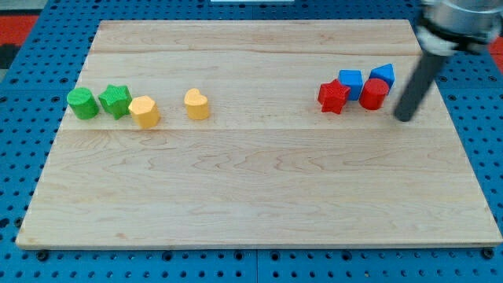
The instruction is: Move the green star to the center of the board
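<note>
The green star (115, 101) lies near the board's left edge, between a green round block (82, 103) on its left and a yellow hexagon-like block (145, 111) touching its right side. My tip (404, 118) is far off at the view's right, just right of the red and blue blocks and apart from the green star by most of the board's width.
A second yellow block (196, 104) lies right of the first. At the right sit a red star (333, 96), a red rounded block (374, 93) and two blue blocks (350, 82) (383, 75). The wooden board (259, 189) rests on a blue pegboard.
</note>
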